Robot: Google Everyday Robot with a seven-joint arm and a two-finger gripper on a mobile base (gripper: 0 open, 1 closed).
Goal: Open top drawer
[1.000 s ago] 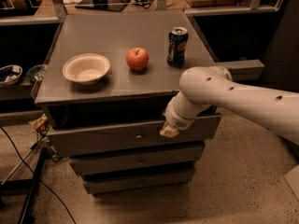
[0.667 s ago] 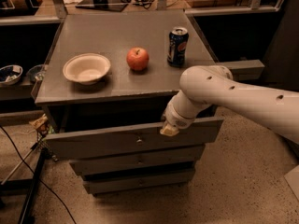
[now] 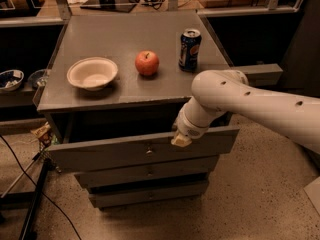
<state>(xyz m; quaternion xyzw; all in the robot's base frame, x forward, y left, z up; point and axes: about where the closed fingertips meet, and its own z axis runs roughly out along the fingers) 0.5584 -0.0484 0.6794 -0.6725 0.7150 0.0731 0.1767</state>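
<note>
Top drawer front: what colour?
Grey top drawer, shown best in the camera view; tool at its upper edge.

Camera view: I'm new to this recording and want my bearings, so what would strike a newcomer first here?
The big white arm reaching in from the picture's right stands out, its gripper at the upper edge of the top drawer, which is partly open. On the grey cabinet top sit a white bowl at left, a red apple in the middle and a blue can at right.
</note>
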